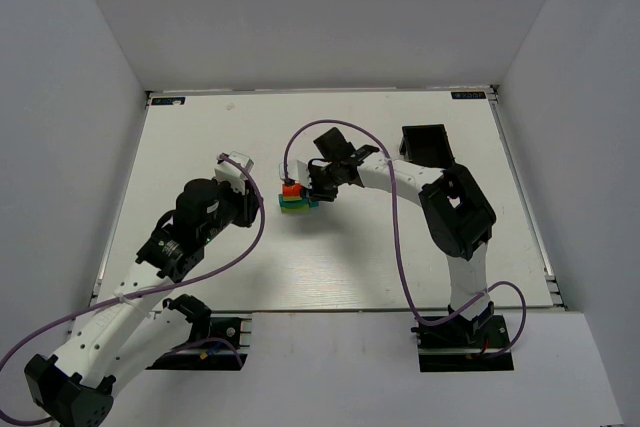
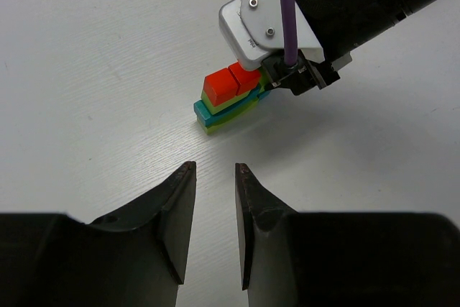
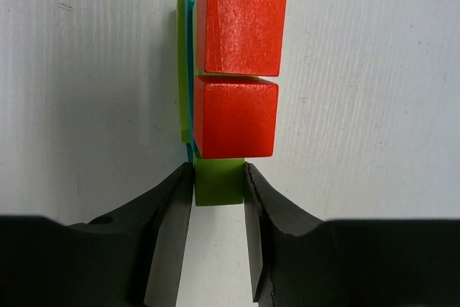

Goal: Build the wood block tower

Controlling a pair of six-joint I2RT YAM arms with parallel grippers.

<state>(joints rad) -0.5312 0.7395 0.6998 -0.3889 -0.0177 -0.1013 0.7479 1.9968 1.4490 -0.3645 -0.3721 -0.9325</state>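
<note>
Tower sits near table centre. Right gripper pinches the lime bar jutting under two red cubes; left gripper narrowly parted, empty, nearby. Pull or twist that bar and you'll likely topple the cubes

- The wood block tower stood mid-table, its flat bars stacked slightly askew: lime-green, teal, lime-green.
- Two red-orange cubes sat touching on top.
</note>
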